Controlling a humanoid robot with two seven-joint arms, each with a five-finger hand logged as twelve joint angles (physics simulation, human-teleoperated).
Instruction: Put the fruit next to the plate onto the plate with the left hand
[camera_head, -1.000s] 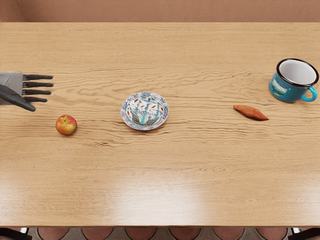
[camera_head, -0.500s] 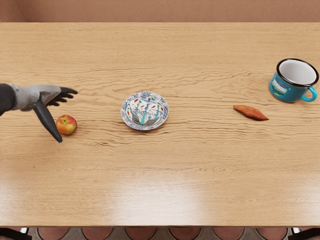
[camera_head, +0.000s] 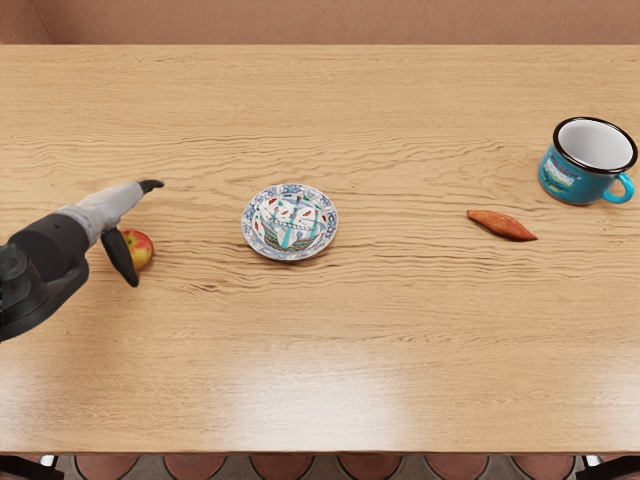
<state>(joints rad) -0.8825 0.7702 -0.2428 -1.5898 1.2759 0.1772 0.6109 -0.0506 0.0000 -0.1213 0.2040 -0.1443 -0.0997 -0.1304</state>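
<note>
Head view shows the apple (camera_head: 141, 249) resting on the table (camera_head: 400, 350) well to the left of the plate (camera_head: 246, 222), roughly level with the plate's nearer half and clearly apart from its rim. The left hand (camera_head: 110, 212) reaches over it from the left: the fingers (camera_head: 148, 186) stretch out straight on the far side, the thumb (camera_head: 125, 262) hangs down across the apple's left face, and the hand looks spread with nothing held, though the palm hides part of the fruit. The right hand is not in view. To the right of the plate lie a sweet potato (camera_head: 502, 226) and, farther right, a teal mug (camera_head: 588, 160), both well clear of the work. The apple should handle as a firm, fairly light, round thing with smooth, somewhat slippery skin, likely to roll if nudged. The best hold is probably around its widest part, thumb opposite the fingers, closing evenly from above. The plate looks like glazed ceramic and shallow, so the apple wants setting down gently near its centre, not dropping.
</note>
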